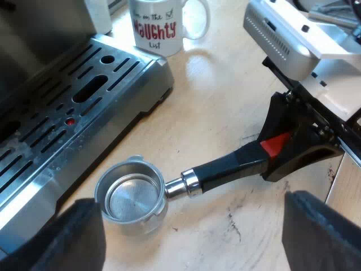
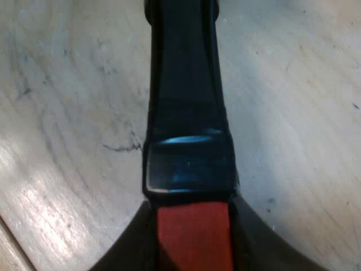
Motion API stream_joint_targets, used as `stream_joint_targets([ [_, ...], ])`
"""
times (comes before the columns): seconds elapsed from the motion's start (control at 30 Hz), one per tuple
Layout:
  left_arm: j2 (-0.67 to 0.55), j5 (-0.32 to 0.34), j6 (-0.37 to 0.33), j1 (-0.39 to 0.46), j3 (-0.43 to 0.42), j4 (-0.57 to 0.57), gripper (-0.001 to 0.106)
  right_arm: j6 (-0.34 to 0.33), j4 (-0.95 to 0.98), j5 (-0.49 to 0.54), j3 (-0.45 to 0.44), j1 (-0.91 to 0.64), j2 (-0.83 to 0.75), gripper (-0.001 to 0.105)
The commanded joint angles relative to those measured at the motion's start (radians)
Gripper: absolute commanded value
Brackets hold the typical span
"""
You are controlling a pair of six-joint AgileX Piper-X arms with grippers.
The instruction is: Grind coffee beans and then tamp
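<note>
The metal holder (image 1: 132,195) lies on the wooden table beside the espresso machine's drip tray (image 1: 73,113), its basket bare and shiny inside. Its dark handle (image 1: 225,166) runs away from the basket to a red end (image 1: 275,145). My right gripper (image 1: 287,149) is shut on that end. In the right wrist view the handle (image 2: 186,113) runs straight out from my right gripper (image 2: 193,226), with black fingers (image 2: 135,243) pressed on both sides of the red end (image 2: 194,237). My left gripper (image 1: 194,237) hangs open above the table near the basket, holding nothing.
A white mug (image 1: 155,25) with red lettering stands on the table past the drip tray's corner. The slotted tray has a red indicator (image 1: 70,121). Bare, scuffed wood (image 1: 225,84) lies between the mug and the holder.
</note>
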Motion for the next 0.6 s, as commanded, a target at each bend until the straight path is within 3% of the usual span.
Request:
stream_joint_targets([
  [0.03,-0.005,-0.018,-0.010,-0.006,0.000,-0.007,0.067,-0.008,-0.074,0.012,0.000,-0.012,-0.017,0.000],
  [0.43,0.002,-0.023,-0.012,-0.006,0.079,-0.099,0.067,-0.048,-0.084,-0.051,0.036,-0.112,-0.004,0.000],
  [0.6,0.114,-0.024,-0.012,-0.006,0.080,-0.103,0.067,-0.050,-0.080,-0.063,0.036,-0.112,0.020,0.000],
])
